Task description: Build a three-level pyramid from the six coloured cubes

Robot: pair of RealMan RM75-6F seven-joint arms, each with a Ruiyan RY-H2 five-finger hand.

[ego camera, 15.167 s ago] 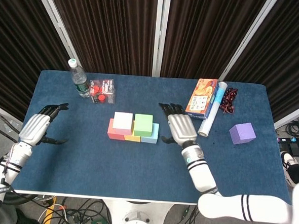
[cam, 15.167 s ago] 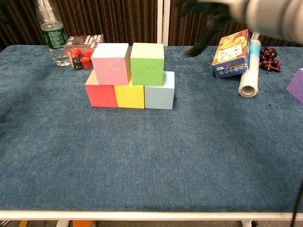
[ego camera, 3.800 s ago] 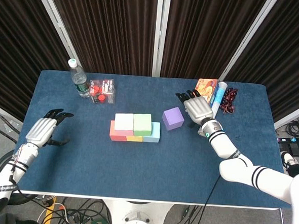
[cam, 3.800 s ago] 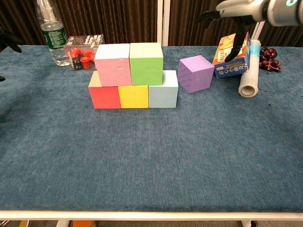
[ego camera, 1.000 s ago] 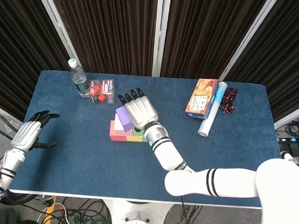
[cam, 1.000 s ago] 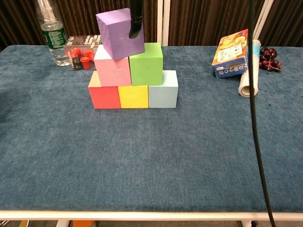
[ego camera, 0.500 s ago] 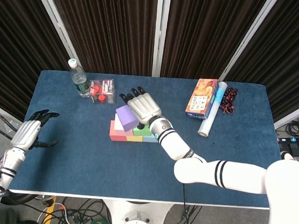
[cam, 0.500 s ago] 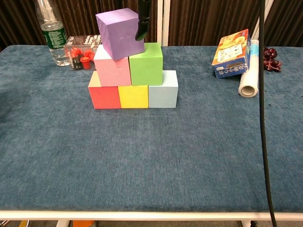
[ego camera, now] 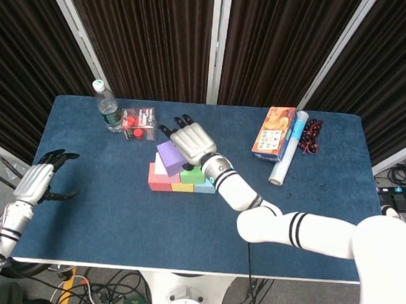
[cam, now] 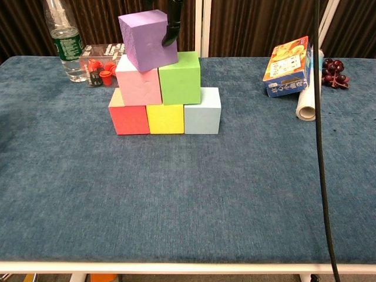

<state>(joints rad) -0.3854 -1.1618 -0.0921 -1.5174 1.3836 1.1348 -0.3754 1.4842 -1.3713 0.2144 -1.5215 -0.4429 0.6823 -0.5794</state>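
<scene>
Red point(cam: 128, 120), yellow point(cam: 165, 119) and light blue point(cam: 202, 111) cubes form the bottom row mid-table. On them stand a pink cube point(cam: 138, 87) and a green cube point(cam: 179, 78). A purple cube point(cam: 147, 40) sits on top, tilted and mostly over the pink one. My right hand point(ego camera: 190, 143) lies over the purple cube point(ego camera: 168, 155) and grips it; a dark fingertip point(cam: 172, 24) presses its upper right edge. My left hand point(ego camera: 36, 182) hovers at the table's left edge, holding nothing, fingers apart.
A water bottle point(ego camera: 106, 107) and a clear box of red caps point(ego camera: 138, 122) stand behind the stack to the left. A snack box point(ego camera: 274, 133), a white roll point(ego camera: 289, 150) and dark grapes point(ego camera: 312, 136) lie at the back right.
My right hand carried the purple cube from the table's right side up onto the pink and green cubes. In the last half second hand and cube edged slightly left. The left hand stayed put.
</scene>
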